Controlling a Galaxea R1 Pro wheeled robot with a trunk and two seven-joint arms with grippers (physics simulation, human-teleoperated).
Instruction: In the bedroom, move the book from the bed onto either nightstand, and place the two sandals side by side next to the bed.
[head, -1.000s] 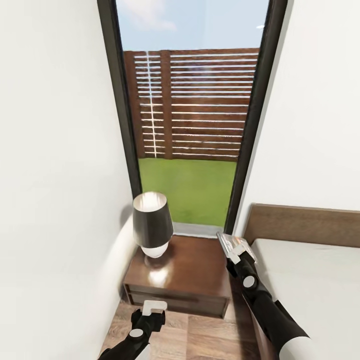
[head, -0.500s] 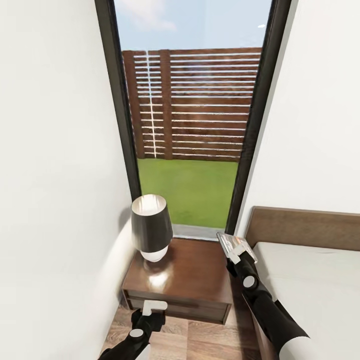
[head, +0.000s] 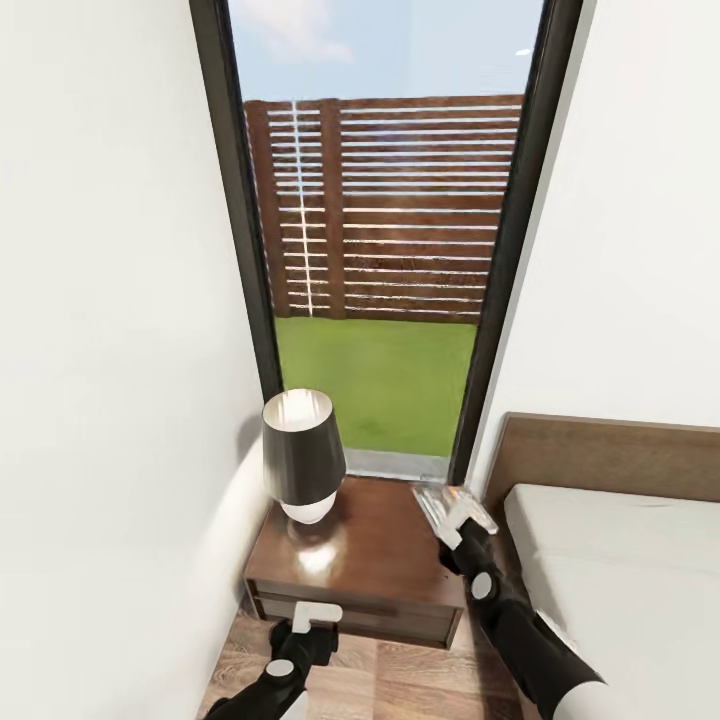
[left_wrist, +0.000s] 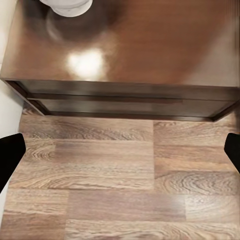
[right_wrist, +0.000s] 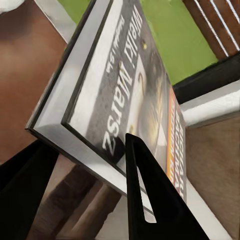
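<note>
One book (head: 452, 503), clamped in the right gripper (head: 455, 518), hangs over the right edge of the one nightstand (head: 380, 560), beside one lamp (head: 302, 455) and one bed (head: 620, 570). Left gripper (head: 312, 618) hovers spread wide above the floor (left_wrist: 120, 190).

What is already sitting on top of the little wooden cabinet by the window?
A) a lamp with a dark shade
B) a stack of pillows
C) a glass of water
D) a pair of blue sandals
A: a lamp with a dark shade and a white base stands on the nightstand, at the end by the wall.
</note>
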